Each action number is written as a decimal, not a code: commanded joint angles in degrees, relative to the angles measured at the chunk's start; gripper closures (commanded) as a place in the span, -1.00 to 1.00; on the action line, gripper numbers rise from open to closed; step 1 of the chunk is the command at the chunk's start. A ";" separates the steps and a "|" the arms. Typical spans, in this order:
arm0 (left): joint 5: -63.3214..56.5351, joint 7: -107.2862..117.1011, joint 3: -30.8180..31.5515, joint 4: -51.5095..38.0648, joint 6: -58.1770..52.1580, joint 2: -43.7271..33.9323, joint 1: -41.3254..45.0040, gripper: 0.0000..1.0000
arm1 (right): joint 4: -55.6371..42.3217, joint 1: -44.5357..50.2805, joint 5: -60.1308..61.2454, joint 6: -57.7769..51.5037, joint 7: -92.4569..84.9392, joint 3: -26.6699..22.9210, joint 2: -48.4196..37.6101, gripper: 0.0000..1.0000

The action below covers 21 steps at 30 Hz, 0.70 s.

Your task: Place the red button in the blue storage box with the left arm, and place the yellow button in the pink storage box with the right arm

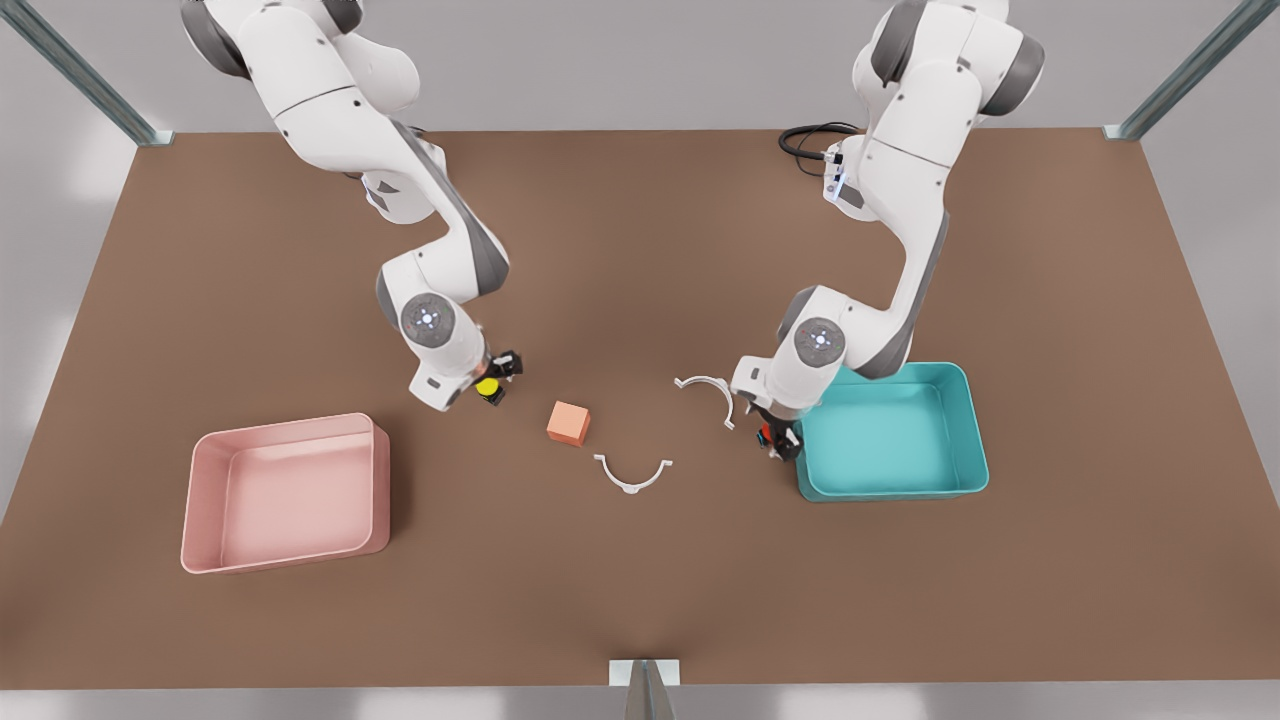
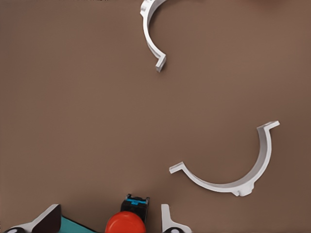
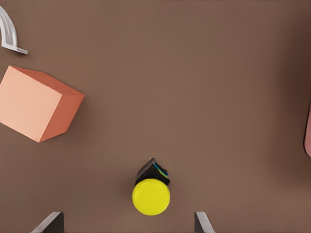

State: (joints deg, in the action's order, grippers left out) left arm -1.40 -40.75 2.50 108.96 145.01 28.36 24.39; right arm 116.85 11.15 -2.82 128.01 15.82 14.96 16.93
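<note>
The yellow button (image 1: 487, 386) with its black base sits between the open fingers of my right gripper (image 1: 492, 384), on the front view's left; the right wrist view shows this yellow button (image 3: 151, 196) with a gap to each finger. The pink storage box (image 1: 290, 428) lies nearer the front edge, to the left. On the front view's right, my left gripper (image 1: 778, 438) hangs low at the blue storage box's (image 1: 975, 420) left wall. The red button (image 2: 125, 223) is between its open fingers, neither touching it, beside a corner of the blue box (image 2: 73, 226).
An orange cube (image 1: 568, 422) stands mid-table between the arms. Two white half rings (image 1: 632, 477) (image 1: 712, 392) lie to its right, close to the left gripper. A black cable (image 1: 805, 138) sits at the table's back edge.
</note>
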 commanded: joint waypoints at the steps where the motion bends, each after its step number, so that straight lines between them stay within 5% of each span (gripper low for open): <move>1: -0.10 -19.63 -0.03 0.11 5.29 0.73 -0.13 -1.00 | 0.48 -0.52 -0.52 9.01 10.64 -0.02 0.82 -1.00; 21: 0.52 -18.93 -0.03 4.24 5.29 4.16 -0.74 -1.00 | 8.39 -1.84 -0.43 16.57 10.55 2.00 2.76 -1.00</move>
State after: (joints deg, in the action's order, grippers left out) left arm -1.00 -54.15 2.46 113.10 150.13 32.51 23.64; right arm 125.27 9.33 -3.39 143.63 23.28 16.90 19.63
